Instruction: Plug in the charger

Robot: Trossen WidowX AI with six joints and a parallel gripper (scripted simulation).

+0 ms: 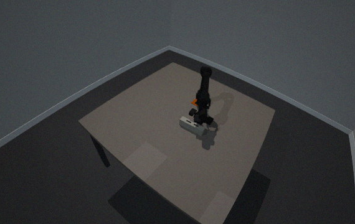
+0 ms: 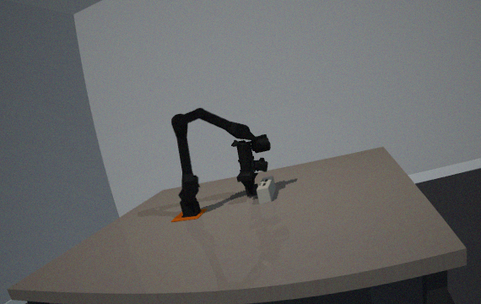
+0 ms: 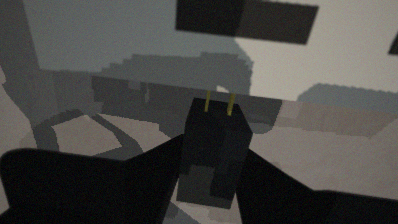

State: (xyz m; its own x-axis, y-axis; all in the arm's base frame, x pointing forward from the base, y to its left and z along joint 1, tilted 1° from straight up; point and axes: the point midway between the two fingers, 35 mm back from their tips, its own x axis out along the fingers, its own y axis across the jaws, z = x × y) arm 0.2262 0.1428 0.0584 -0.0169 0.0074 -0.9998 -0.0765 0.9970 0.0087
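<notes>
Wrist view: the two-prong charger (image 3: 216, 145), a dark block, is gripped between the two fingers of the claw (image 1: 198, 122) (image 2: 250, 193) (image 3: 209, 144), which is clenched on its sides. Two thin yellow prongs (image 3: 207, 101) project from the charger's end face and are exposed, outside the outlets. The charger is located beside the power strip (image 1: 191, 126) (image 2: 265, 192) (image 3: 280, 65); contact between the two cannot be determined. In the top and exterior views, the charger cannot be distinguished from the dark claw. The pale, block-shaped strip stands on the worktop (image 1: 152, 102) (image 2: 308, 236) (image 3: 340, 155), with dark outlet openings (image 1: 189, 121) (image 2: 265, 181) (image 3: 245, 20) in its upper face. The strip's side wall (image 3: 135, 40) adjoins the prong area in the wrist view; a stepped shadow covers part of this wall. The arm (image 1: 205, 87) (image 2: 184, 156) rises from an orange base plate (image 1: 194, 102) (image 2: 177, 219), arches over and descends to the claw. In the top view, two lighter patches (image 1: 146, 157) mark the worktop surface, and one table leg (image 1: 100, 152) is visible below its edge. Grey walls (image 1: 71, 46) (image 2: 287, 76) with a pale baseboard (image 1: 103, 80) (image 2: 460, 169) bound the area.
</notes>
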